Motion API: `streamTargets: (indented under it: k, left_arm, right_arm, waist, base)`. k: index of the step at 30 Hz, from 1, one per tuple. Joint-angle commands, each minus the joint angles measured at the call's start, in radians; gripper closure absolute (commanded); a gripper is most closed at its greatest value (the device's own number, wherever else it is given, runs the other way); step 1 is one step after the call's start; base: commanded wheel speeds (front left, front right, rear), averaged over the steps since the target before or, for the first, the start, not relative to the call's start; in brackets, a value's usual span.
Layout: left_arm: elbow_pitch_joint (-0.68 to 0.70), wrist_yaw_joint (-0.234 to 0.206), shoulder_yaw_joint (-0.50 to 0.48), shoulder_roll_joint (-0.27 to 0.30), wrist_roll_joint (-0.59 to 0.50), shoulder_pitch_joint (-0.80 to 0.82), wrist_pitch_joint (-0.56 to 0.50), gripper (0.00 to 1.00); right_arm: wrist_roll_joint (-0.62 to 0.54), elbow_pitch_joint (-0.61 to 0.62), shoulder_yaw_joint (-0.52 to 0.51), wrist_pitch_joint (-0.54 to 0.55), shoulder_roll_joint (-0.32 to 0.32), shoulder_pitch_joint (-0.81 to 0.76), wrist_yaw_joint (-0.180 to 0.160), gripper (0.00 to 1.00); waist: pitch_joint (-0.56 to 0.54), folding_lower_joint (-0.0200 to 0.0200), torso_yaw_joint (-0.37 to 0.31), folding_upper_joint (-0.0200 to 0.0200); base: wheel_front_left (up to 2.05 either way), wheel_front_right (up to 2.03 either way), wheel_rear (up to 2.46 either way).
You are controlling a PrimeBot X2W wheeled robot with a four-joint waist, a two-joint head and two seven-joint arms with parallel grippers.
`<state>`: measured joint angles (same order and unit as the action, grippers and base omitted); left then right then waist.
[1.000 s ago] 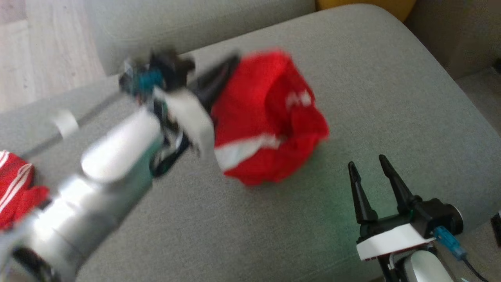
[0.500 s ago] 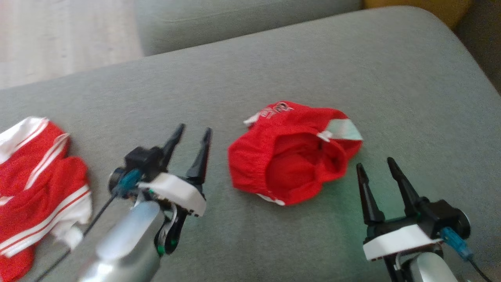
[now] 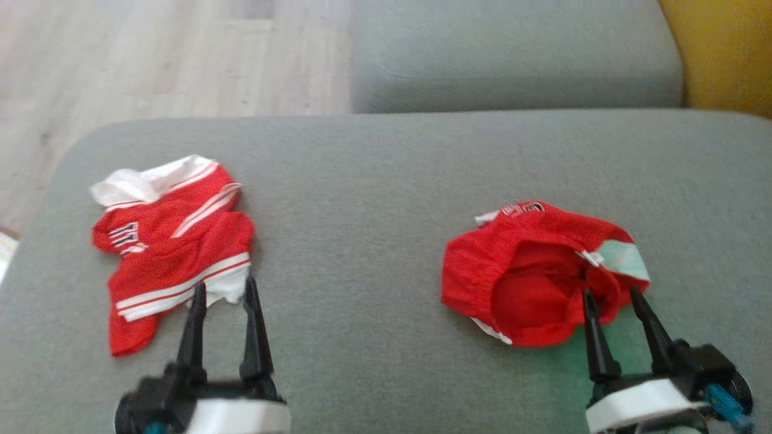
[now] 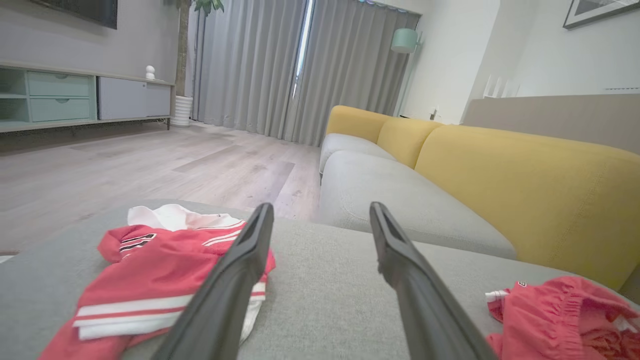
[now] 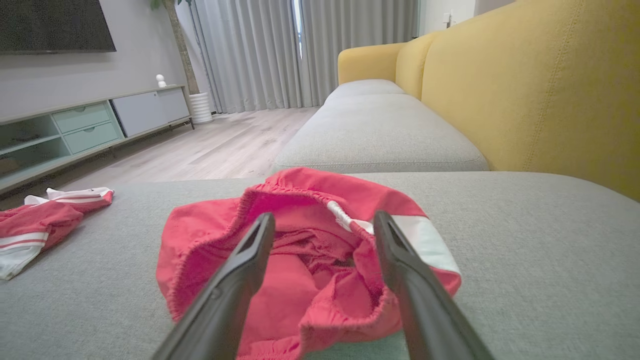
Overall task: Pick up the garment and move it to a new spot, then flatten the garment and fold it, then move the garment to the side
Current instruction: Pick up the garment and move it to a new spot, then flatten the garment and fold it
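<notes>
There are two red garments, the crumpled shorts (image 3: 531, 283) and the striped jersey (image 3: 169, 247), and one grey sofa (image 3: 362, 181).

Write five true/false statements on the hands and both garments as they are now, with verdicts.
1. The left hand is open and holds nothing. True.
2. The right hand is shut on the red shorts. False: its fingers stand apart, and the shorts lie loose in front of it.
3. The red shorts are flattened and folded. False: they sit in a crumpled heap with the waistband gaping.
4. The striped red-and-white garment lies apart from the shorts, on the robot's left side. True.
5. Both garments lie on the wooden floor. False: both rest on the grey cushion.
</notes>
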<state>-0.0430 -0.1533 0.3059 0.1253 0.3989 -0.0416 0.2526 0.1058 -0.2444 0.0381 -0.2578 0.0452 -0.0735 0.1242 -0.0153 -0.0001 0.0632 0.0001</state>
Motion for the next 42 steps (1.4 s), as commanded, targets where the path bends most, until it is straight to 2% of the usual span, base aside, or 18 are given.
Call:
streamTargets:
  k: [1,8,15,35,42]
  left_arm:
    - [0.049,0.017,-0.054,-0.018,-0.031,-0.012,0.009,0.00]
    - [0.013,0.085,-0.083,-0.054,-0.124,-0.131,0.009,0.00]
    - [-0.015,0.113,-0.096,-0.065,-0.188,-0.133,0.009,0.00]
    - [-0.031,0.115,-0.112,-0.074,-0.232,-0.124,0.009,0.00]
    - [-0.033,0.112,-0.084,-0.075,-0.196,-0.106,0.009,0.00]
  right_arm:
    - [-0.001,0.029,0.010,-0.004,0.005,-0.002,0.007,0.00]
    - [-0.013,0.028,-0.006,-0.004,0.005,-0.065,0.007,0.00]
    - [-0.015,0.020,-0.002,-0.004,0.005,-0.076,0.007,0.00]
    - [-0.004,0.017,0.008,-0.004,0.005,-0.072,0.007,0.00]
    - [-0.005,0.026,0.025,-0.004,0.005,-0.069,0.007,0.00]
  waist:
    - [-0.048,0.0001,0.055,-0.0001]
    - [-0.083,0.0001,0.079,-0.0001]
    - [-0.094,0.0001,0.071,-0.0001]
    - [-0.093,0.0001,0.052,-0.0001]
    - [-0.086,0.0001,0.005,-0.0001]
  base:
    - [0.00,0.00,0.00]
    - [0.00,0.00,0.00]
    - [0.00,0.00,0.00]
    - [0.00,0.00,0.00]
    - [0.00,0.00,0.00]
